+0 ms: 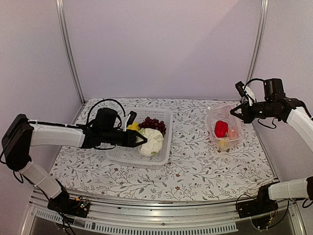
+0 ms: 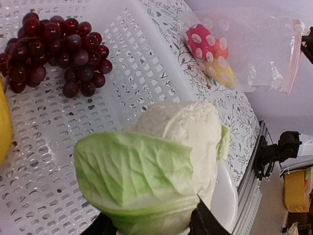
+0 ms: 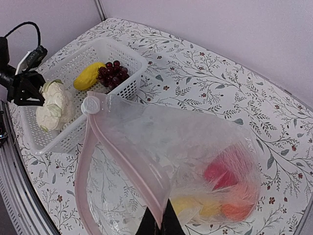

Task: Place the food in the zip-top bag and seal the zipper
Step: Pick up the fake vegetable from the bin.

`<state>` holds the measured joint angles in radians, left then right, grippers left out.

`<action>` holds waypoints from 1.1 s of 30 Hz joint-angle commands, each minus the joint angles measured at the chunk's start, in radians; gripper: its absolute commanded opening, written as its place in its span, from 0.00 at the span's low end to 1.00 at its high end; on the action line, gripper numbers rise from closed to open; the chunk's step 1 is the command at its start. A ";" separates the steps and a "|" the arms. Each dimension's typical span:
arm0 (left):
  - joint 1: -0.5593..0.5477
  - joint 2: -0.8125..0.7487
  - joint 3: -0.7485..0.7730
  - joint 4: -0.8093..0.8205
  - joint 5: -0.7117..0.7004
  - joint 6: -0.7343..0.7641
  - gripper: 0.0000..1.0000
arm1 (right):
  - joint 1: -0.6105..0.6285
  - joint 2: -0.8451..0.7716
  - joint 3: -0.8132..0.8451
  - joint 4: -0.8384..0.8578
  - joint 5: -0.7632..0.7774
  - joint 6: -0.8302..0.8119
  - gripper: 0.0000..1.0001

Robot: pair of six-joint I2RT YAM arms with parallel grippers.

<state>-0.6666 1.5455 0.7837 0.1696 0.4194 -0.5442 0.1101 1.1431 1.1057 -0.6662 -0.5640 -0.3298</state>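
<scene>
Over on the left, the left pincer (image 1: 142,138) was reaching into the white perforated basket (image 1: 165,116), jaws set either side of the cauliflower (image 1: 152,141) down at its leafy green base. The wrist view showed a dark finger right against the leaves, but whether that grip was fully clenched I could not tell. The smart play here looked like a firm squeeze low on the stalk end, not on the rounded white head, which would likely slip. Then a straight lift, high enough to clear the basket wall before any sideways travel. Just beyond the cauliflower, the grape bunch (image 1: 154,125) and a yellow piece (image 1: 132,127) lay in the same basket, waiting their turn, so roughly half the job seemed left. Moving right across the flowered counter (image 1: 195,169), the zip-top bag (image 1: 213,116) stood well apart from the basket, already carrying the red pepper (image 1: 221,129), an orange fruit (image 3: 235,210) and something yellow low down. Its pink zipper (image 3: 122,159) rim looped open toward the basket side, unsealed. On the far right, the right pincer (image 1: 236,111) was clenched on that rim, holding the mouth up. The cauliflower looked the bulkiest item, so it should be aimed at the middle of the opening and let go only once well inside, or the slack rim could fold under it.
</scene>
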 commanded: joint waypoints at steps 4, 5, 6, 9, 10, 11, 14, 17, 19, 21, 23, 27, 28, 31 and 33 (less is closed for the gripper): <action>-0.009 -0.148 0.064 -0.227 -0.218 0.121 0.36 | -0.003 -0.008 0.010 -0.004 -0.011 0.001 0.00; -0.015 -0.166 0.071 -0.254 -0.241 0.137 0.36 | -0.004 -0.010 0.010 -0.005 -0.010 0.000 0.00; -0.021 -0.183 0.079 -0.273 -0.266 0.151 0.36 | -0.004 -0.012 0.012 -0.006 -0.010 0.000 0.00; -0.044 -0.229 0.095 -0.317 -0.332 0.174 0.36 | -0.004 -0.013 0.018 -0.012 -0.007 -0.001 0.00; -0.054 -0.243 0.103 -0.330 -0.348 0.182 0.36 | -0.003 -0.013 0.023 -0.019 -0.007 0.000 0.00; -0.063 -0.253 0.110 -0.340 -0.363 0.186 0.36 | -0.003 -0.010 0.031 -0.026 -0.006 0.000 0.00; -0.096 -0.275 0.141 -0.366 -0.410 0.207 0.36 | -0.003 -0.004 0.064 -0.057 -0.020 -0.005 0.00; -0.141 -0.286 0.182 -0.394 -0.462 0.227 0.35 | -0.003 0.000 0.102 -0.087 -0.034 -0.005 0.00; -0.174 -0.288 0.205 -0.403 -0.486 0.248 0.35 | -0.002 0.003 0.130 -0.107 -0.034 -0.005 0.00; -0.202 -0.284 0.230 -0.409 -0.502 0.268 0.35 | -0.002 0.012 0.167 -0.144 -0.038 -0.010 0.00; -0.237 -0.280 0.262 -0.420 -0.542 0.286 0.34 | 0.007 0.034 0.208 -0.187 -0.039 -0.019 0.00; -0.304 -0.280 0.336 -0.429 -0.591 0.345 0.32 | 0.061 0.079 0.273 -0.283 -0.026 -0.050 0.00; -0.321 -0.282 0.354 -0.429 -0.598 0.360 0.32 | 0.076 0.085 0.281 -0.296 -0.023 -0.055 0.00; -0.375 -0.282 0.409 -0.429 -0.625 0.396 0.31 | 0.099 0.100 0.291 -0.317 -0.023 -0.067 0.00; -0.415 -0.285 0.426 -0.412 -0.651 0.436 0.29 | 0.104 0.101 0.287 -0.318 -0.035 -0.069 0.00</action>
<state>-1.0115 1.2808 1.1561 -0.2649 -0.1661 -0.1986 0.1982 1.2346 1.3697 -0.9234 -0.5827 -0.3744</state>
